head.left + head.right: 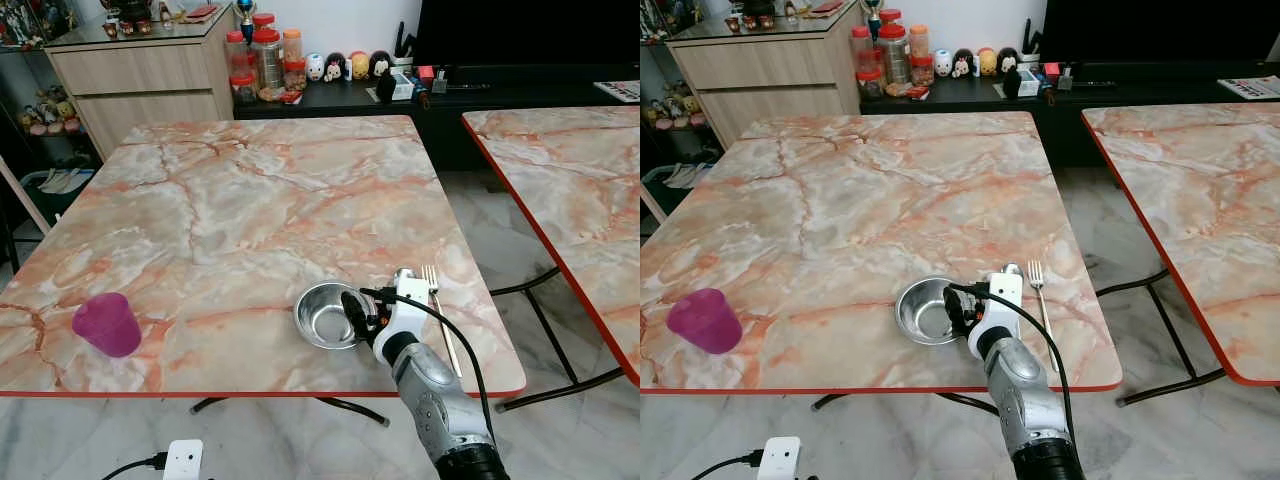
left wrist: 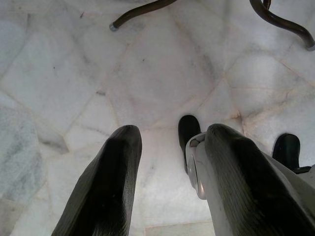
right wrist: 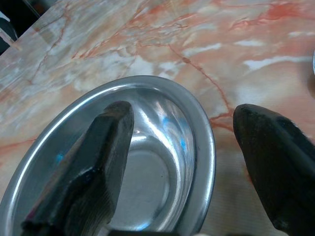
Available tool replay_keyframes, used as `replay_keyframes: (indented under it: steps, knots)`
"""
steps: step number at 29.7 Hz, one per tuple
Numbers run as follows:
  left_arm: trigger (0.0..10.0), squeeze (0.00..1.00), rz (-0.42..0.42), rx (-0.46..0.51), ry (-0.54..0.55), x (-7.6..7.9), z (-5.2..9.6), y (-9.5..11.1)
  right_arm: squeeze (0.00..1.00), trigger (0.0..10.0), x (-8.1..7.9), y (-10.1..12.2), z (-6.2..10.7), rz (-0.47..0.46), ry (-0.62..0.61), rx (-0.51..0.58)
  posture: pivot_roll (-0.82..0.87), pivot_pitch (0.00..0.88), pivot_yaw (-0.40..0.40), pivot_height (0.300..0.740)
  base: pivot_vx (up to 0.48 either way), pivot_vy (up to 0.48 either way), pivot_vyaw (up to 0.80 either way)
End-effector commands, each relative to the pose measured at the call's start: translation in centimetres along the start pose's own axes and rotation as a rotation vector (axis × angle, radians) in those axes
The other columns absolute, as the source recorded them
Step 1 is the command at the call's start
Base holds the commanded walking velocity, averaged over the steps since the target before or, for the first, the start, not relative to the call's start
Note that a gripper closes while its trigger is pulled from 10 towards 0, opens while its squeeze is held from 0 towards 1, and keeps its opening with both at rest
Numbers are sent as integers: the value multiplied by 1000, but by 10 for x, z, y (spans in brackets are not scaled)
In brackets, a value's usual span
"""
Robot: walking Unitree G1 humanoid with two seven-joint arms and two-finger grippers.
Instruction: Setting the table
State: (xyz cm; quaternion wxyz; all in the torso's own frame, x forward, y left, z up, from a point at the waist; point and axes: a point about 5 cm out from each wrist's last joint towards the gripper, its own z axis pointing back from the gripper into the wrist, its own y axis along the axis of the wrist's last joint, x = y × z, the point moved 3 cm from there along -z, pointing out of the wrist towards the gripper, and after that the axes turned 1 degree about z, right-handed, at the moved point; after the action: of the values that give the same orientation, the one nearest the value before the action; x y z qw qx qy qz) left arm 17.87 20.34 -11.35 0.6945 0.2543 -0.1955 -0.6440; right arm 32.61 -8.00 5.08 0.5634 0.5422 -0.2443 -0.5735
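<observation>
1 right gripper (image 3: 182,162) straddles bowl (image 3: 147,167) rim

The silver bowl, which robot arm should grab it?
The right. Its gripper is open, jaws straddling the silver bowl's rim. The left gripper hangs over the floor.

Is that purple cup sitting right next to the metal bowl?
No. The purple cup stands near the table's left edge, well apart from the steel bowl, which sits toward the right.

Right gripper (image 3: 179,162) reaches forward, jaws parted; left gripper (image 2: 170,182) hangs, jaws apart.
</observation>
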Motion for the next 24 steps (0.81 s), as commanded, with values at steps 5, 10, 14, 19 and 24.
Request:
replay_keyframes:
  steps: [5,10,14,19,24]
  knots:
    - [10000,0,8,-9,21,-6,0,1,0,0,-11,2,-2,14,37,2,-9,0,38,740,0,0,0]
    - [10000,0,9,-12,20,-6,0,1,0,0,-11,3,-3,14,40,3,-7,0,37,740,0,0,0]
    - [10000,0,8,-20,16,-6,0,-1,0,0,-12,3,-3,15,46,1,-7,0,38,740,0,0,0]
    - [10000,0,10,-22,15,-5,0,-1,0,0,-13,3,-3,14,51,2,-7,0,38,740,0,0,0]
    - [10000,0,10,-25,6,-4,-1,0,0,0,-13,3,-2,10,49,2,-7,0,38,740,0,0,0]
